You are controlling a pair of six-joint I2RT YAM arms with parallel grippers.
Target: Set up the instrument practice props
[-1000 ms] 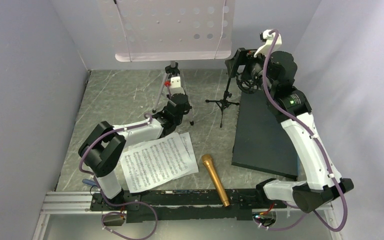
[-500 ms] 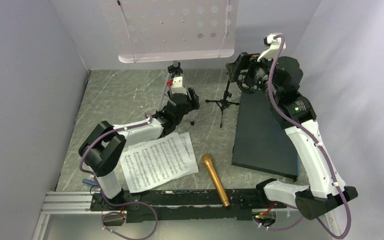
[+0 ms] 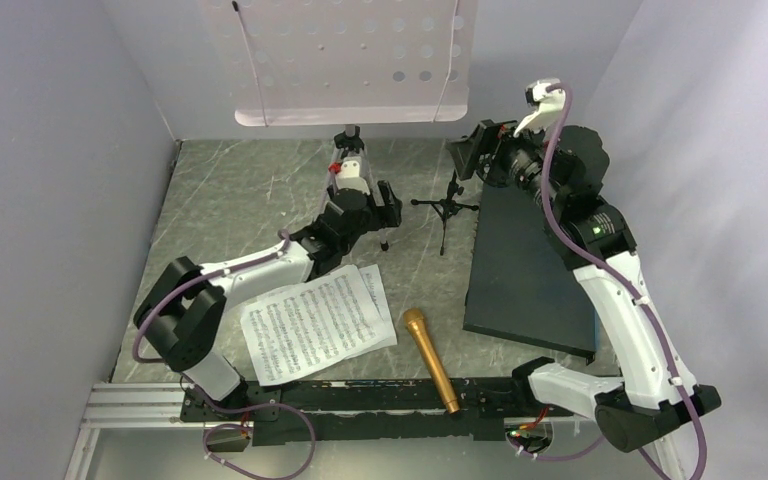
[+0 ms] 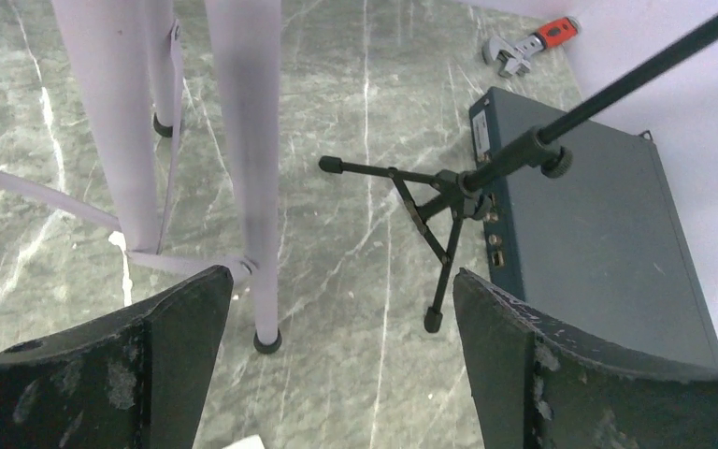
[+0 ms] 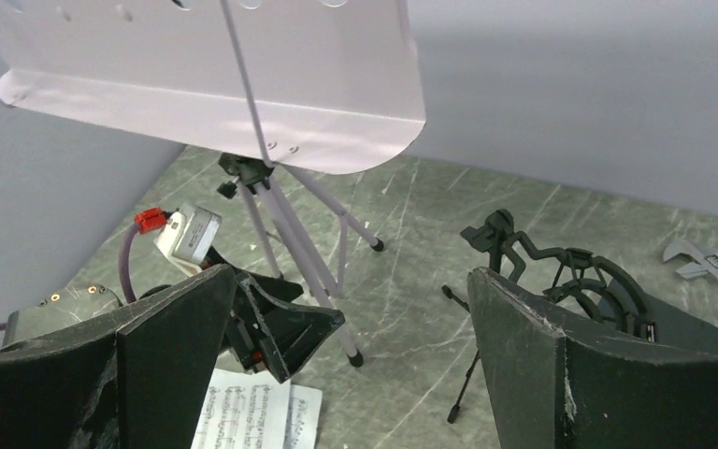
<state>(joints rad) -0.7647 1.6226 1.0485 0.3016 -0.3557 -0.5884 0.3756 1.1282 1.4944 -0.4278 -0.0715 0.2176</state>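
Observation:
The lilac music stand's perforated desk (image 3: 345, 60) stands high at the back on its tripod legs (image 4: 248, 140). My left gripper (image 3: 378, 208) is open just in front of those legs and holds nothing; the bare floor shows between its jaws (image 4: 341, 281). The black mic stand (image 3: 447, 210) is upright to the right of the legs, and its ring mount (image 5: 584, 281) sits beside my right fingers. My right gripper (image 3: 480, 155) hovers open above it, empty (image 5: 351, 276). The music sheets (image 3: 315, 322) and the gold microphone (image 3: 430, 358) lie near the front.
A dark grey slab (image 3: 530, 270) lies flat on the right, close to the mic stand's feet. A red-handled wrench (image 4: 528, 47) lies behind it by the back wall. Grey walls close in the left, back and right sides. A black rail (image 3: 360, 395) runs along the front edge.
My left gripper has opened and let go of a music stand leg, and the desk has shifted a little to the right. My right gripper has moved a little, still beside the ring mount.

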